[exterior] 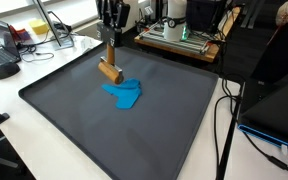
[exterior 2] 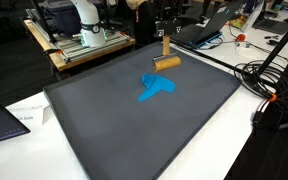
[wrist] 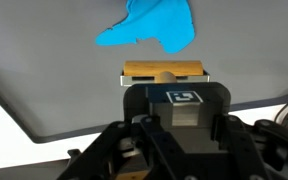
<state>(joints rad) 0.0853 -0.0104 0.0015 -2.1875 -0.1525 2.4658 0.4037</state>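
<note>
The gripper [exterior: 110, 36] is closed around the upright handle of a wooden tool [exterior: 110, 70], whose crossbar head is held above the gray mat [exterior: 79, 130]. Just beyond the head in the wrist view lies a flattened piece of blue dough [wrist: 149, 25], near the tool though whether they touch is unclear. In both exterior views, cables and equipment surround the mat on the white table [exterior 2: 249, 135].

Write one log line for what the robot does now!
gripper: shut on wooden tool | wooden tool: handle upright, block end above dark mat | blue dough: on mat, beside tool
</note>
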